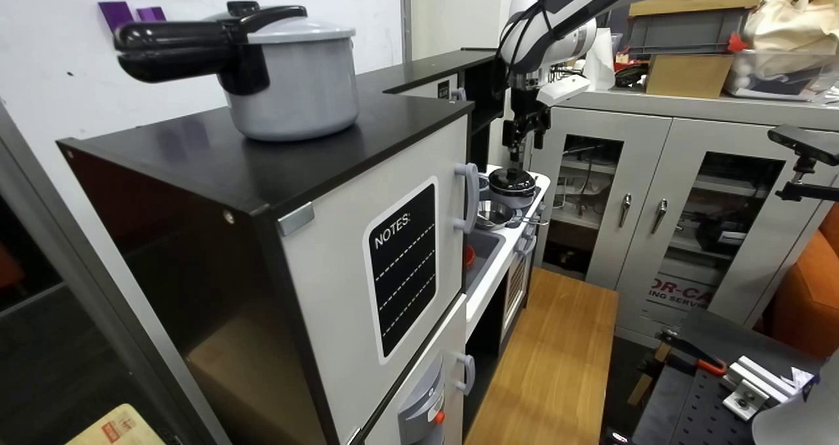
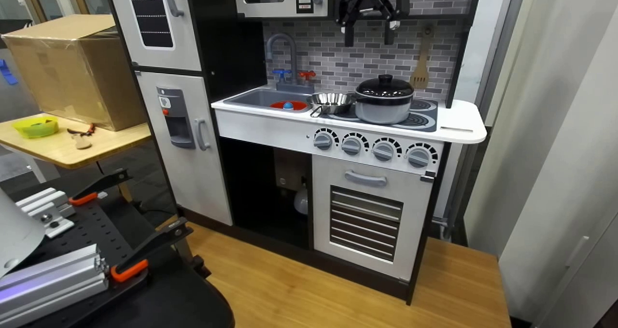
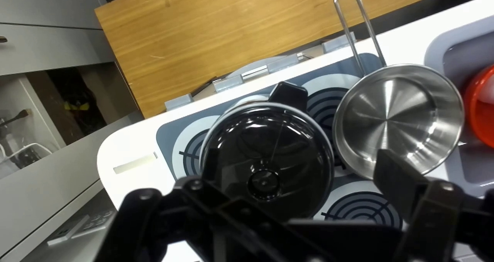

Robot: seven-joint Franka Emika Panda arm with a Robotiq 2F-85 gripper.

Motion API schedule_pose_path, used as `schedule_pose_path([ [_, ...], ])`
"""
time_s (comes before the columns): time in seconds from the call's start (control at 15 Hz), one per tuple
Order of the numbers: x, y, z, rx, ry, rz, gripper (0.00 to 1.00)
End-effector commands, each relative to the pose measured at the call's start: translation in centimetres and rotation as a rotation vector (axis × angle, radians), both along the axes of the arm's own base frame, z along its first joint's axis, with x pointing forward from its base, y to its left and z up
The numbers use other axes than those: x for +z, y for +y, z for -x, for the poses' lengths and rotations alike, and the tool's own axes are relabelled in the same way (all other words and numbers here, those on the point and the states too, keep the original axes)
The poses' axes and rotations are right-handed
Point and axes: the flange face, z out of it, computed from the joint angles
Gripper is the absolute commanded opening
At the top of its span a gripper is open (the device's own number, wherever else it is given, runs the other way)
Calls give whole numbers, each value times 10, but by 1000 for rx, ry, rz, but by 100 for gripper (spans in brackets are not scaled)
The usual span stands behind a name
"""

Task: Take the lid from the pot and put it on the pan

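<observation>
Black and glossy, the lid (image 2: 385, 88) sits on the grey pot (image 2: 383, 112), near the front edge of the white desk (image 2: 464, 117), toward its rounded corner; just beside it, nearer the sink (image 2: 256, 97), stands the steel pan (image 2: 330, 105), also close to that edge. From where I stand the hand (image 2: 369, 37) hangs above the desk, its fingers (image 2: 349, 38) spread wide apart
</observation>
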Motion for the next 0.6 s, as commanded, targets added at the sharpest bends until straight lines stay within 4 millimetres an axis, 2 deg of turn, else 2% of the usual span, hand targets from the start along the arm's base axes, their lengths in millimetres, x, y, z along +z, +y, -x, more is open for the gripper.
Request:
schedule_pose_path([
  [0.0,-5,-2,-8,-6,-27,14,100],
  [0.53,-30,-9,-26,-12,-56,42,100],
])
